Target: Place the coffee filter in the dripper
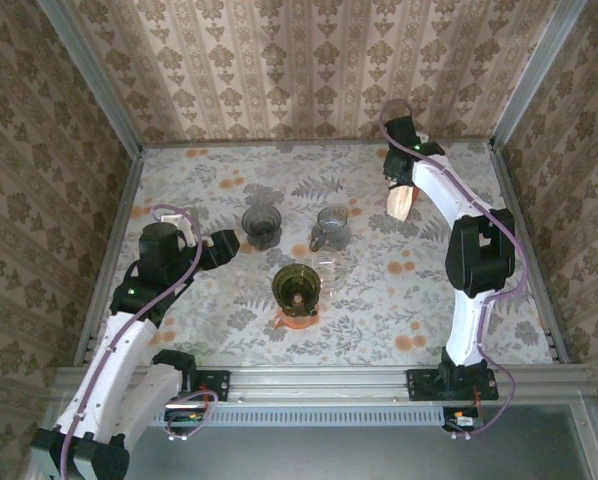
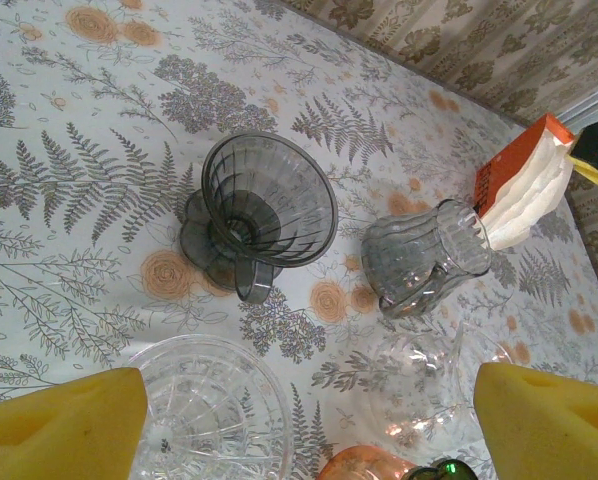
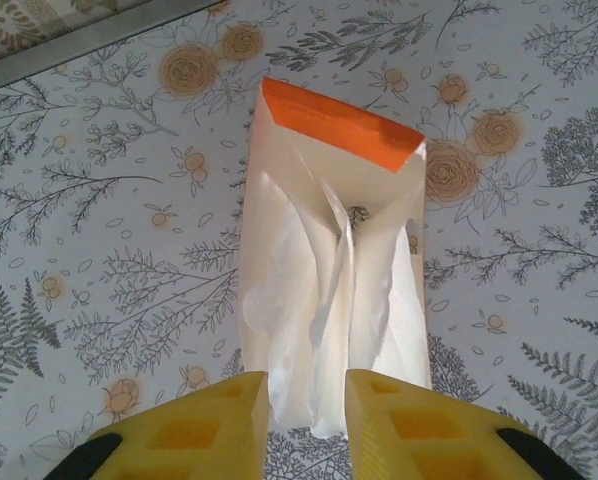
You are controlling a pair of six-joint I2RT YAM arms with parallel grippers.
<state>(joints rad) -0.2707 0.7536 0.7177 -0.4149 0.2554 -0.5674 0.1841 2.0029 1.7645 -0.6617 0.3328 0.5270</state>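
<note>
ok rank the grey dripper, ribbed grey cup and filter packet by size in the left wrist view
1. grey dripper
2. ribbed grey cup
3. filter packet, farthest from the camera, so unsure

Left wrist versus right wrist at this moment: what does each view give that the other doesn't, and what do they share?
Left wrist, not right: the open left gripper, a grey dripper, a grey cup and clear glassware. Right wrist, not left: both fingers of the right gripper straddling the white filters. Both: the orange-ended filter pack on the floral table.
</note>
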